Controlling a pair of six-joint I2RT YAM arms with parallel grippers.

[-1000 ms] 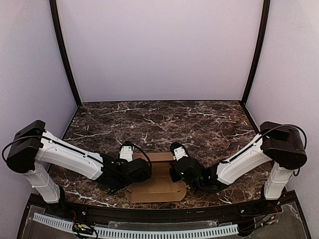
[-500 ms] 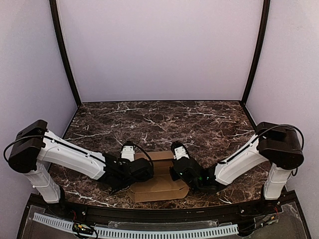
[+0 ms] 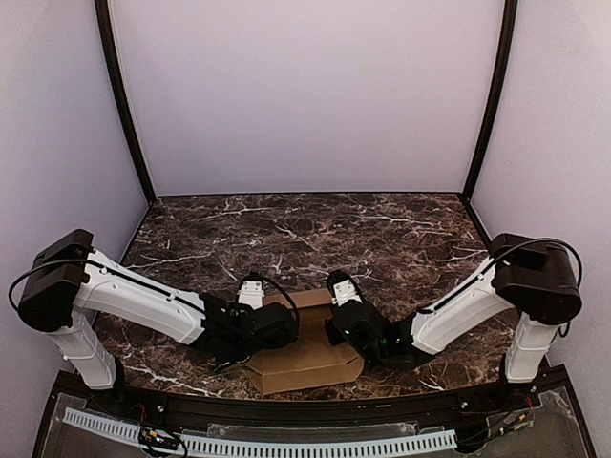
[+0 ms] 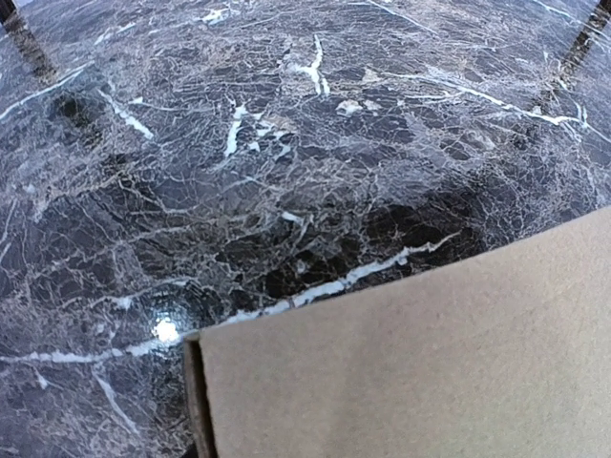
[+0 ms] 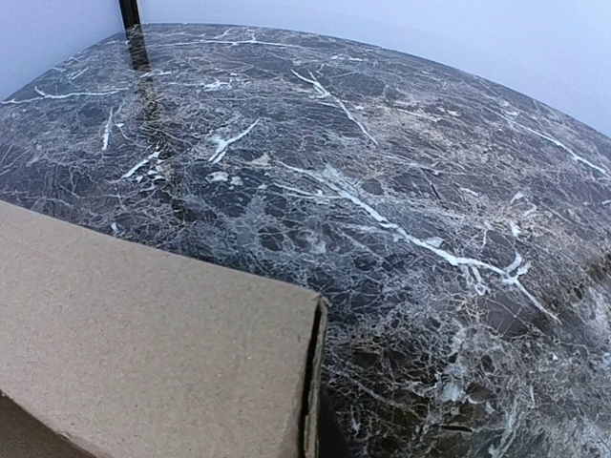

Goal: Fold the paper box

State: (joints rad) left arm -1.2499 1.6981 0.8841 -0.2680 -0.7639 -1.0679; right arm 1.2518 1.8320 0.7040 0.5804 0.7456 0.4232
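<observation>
overhead, dark veined marble table (image 3: 305, 234) between pale lilac walls (image 3: 305, 95). left arm (image 3: 143, 301) and right arm (image 3: 458, 310), white and black, reaching inward from the near corners and meeting low at the front. between them, close to the table's near edge, the paper box (image 3: 307, 358): brown cardboard, seemingly partly folded, long axis left to right, slightly skewed. left gripper (image 3: 279, 326) at its left end, right gripper (image 3: 346, 329) at its right end, about equally near. probably mid-fold, with the coming move hinging on both ends. from the wrists only: plain panel (image 4: 410, 363) filling the lower left view, cut edge (image 5: 310, 382) in the right view, no fingers visible. jaw state on both sides impossible to tell.
</observation>
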